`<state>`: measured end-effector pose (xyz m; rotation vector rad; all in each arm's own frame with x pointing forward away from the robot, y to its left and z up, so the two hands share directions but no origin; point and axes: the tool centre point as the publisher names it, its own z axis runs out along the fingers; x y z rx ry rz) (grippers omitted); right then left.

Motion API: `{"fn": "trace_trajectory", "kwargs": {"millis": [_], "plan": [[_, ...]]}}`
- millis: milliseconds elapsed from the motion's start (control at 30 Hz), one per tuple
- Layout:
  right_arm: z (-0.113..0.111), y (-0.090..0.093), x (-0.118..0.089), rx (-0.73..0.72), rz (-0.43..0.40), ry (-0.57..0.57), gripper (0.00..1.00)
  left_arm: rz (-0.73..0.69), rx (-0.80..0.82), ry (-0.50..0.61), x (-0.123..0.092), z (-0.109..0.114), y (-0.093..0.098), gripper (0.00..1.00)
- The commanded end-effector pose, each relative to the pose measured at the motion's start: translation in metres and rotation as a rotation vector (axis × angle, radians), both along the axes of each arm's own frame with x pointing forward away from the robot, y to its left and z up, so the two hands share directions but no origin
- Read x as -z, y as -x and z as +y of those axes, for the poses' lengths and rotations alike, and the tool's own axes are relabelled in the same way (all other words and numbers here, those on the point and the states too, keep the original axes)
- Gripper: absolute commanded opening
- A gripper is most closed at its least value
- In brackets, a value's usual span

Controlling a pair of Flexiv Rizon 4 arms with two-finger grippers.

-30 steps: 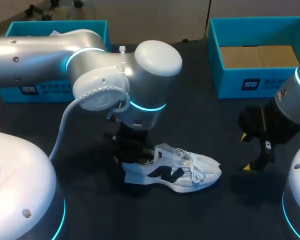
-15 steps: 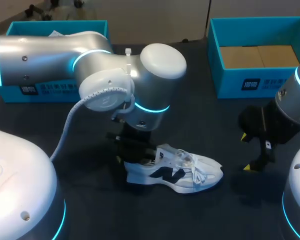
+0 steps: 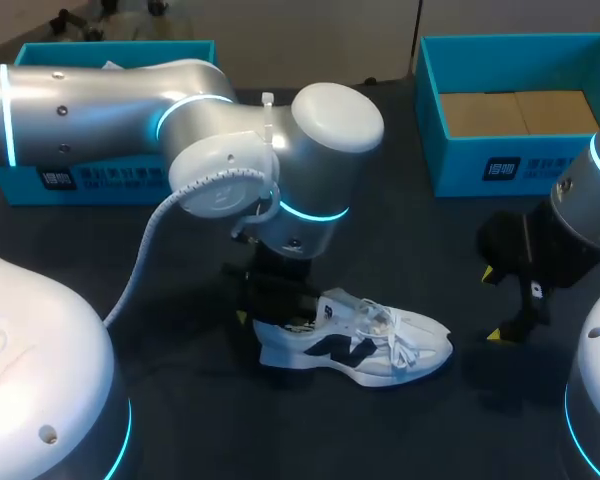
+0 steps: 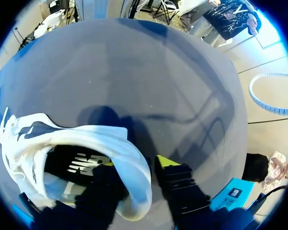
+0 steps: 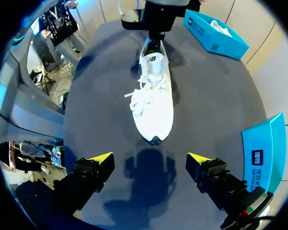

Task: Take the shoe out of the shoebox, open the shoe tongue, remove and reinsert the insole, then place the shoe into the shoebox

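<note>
A white shoe with dark side marks lies on the dark table, toe pointing right, laces loose. My left gripper stands over its heel. In the left wrist view the heel wall of the shoe sits between the fingers of the left gripper, one finger inside the shoe, the other outside with a thin gap, so it is open. My right gripper hangs wide open to the right of the toe. In the right wrist view the shoe lies ahead of the right gripper, toe towards it.
A teal shoebox with a brown cardboard floor stands at the back right. A second teal box stands at the back left, partly behind my left arm. Bare table lies between the shoe and the right box.
My left arm has shifted a little to the right, and the shoe has slid right with it. Its fingers have parted around the heel. The right arm has not moved.
</note>
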<state>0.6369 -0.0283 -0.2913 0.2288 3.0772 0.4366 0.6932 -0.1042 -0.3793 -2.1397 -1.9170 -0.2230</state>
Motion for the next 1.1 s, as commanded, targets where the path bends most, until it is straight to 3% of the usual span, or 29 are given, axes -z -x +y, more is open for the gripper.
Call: {"fn": "trace_trajectory", "kwargs": {"millis": [33, 100, 467, 1100], "plan": [[0.001, 0.001, 0.002, 0.001, -0.002, 0.001, 1.0, -0.005, 0.001, 0.01, -0.003, 0.005, 0.001, 0.76], [0.001, 0.001, 0.002, 0.001, -0.002, 0.001, 1.0, -0.005, 0.001, 0.014, -0.004, 0.006, 0.001, 1.0], [0.001, 0.001, 0.002, 0.001, -0.002, 0.001, 1.0, 0.017, -0.01, 0.117, -0.027, 0.011, 0.012, 1.0], [0.001, 0.001, 0.002, 0.001, -0.002, 0.001, 1.0, 0.094, -0.11, 0.261, -0.094, 0.026, 0.037, 1.0]]}}
